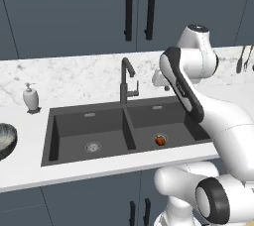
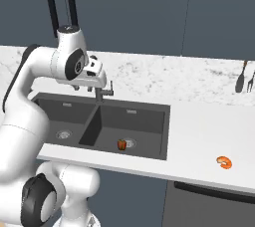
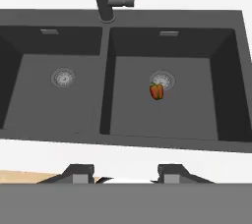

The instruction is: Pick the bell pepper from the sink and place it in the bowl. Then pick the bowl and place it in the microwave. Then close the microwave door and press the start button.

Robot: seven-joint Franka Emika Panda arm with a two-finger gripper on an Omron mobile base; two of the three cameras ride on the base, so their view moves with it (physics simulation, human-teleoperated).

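Fingers [image 3: 81,171] parted with empty space between them, gripper [image 3: 125,174] raised above the sink's near edge, bowl [image 1: 6,140] on counter at far left, sink [image 1: 106,143] at centre, bell pepper [image 3: 156,91] in right basin touching the drain

- Plain white worktop [image 1: 74,74] running wall to wall under dark slate-blue upper cabinets [image 1: 69,7] with black bar handles [image 1: 128,8].
- Matching lower cabinets [image 1: 89,202] sitting below.
- Even, flat light falling throughout.

Even flat rendered light, soft shadows, slightly blurry
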